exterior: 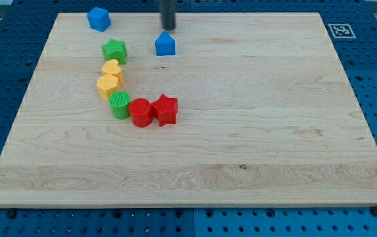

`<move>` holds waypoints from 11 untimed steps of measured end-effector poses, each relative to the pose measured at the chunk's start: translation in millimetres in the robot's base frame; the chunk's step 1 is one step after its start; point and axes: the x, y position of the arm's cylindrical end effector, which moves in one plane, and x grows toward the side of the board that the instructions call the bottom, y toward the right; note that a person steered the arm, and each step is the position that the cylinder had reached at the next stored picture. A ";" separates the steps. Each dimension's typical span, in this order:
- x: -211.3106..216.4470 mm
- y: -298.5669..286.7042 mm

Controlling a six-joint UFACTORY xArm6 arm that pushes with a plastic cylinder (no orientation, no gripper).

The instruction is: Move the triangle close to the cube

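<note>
I take the blue triangle [166, 44] as my landmark, since it is the block I have to shift: it sits near the view's top of the wooden board [274, 131], its peaked end pointing toward the view's top. The blue cube [99, 18], my target, lies to the view's left of the triangle and a little further toward the view's top, well apart from it, close to the board's top edge. My tip [168, 28] stands just beyond the triangle on its top side, very near it; I cannot tell whether it touches. I judge this to be the approach step, with the push not yet made. From here a push would drive the triangle toward the view's bottom, away from the cube, so I reckon the next move calls for bringing my tip round to the triangle's right side and then sliding it leftward and slightly upward. I have no jaws to open or close, only a straight dark rod that comes down upright from the view's top edge. Below and to the left of the triangle, 6 other blocks curve away: a green star [114, 51], 2 yellow blocks [110, 78], a green cylinder [120, 104], a red cylinder [141, 112] and a red star [166, 109], all clear of the intended path.
</note>
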 end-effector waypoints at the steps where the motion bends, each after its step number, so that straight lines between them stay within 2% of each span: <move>1: 55.5 28.0; 2: 75.6 -3.0; 3: 75.2 -47.0; 6: 15.6 -113.6; 9: -7.6 -84.8; 11: -18.9 -102.2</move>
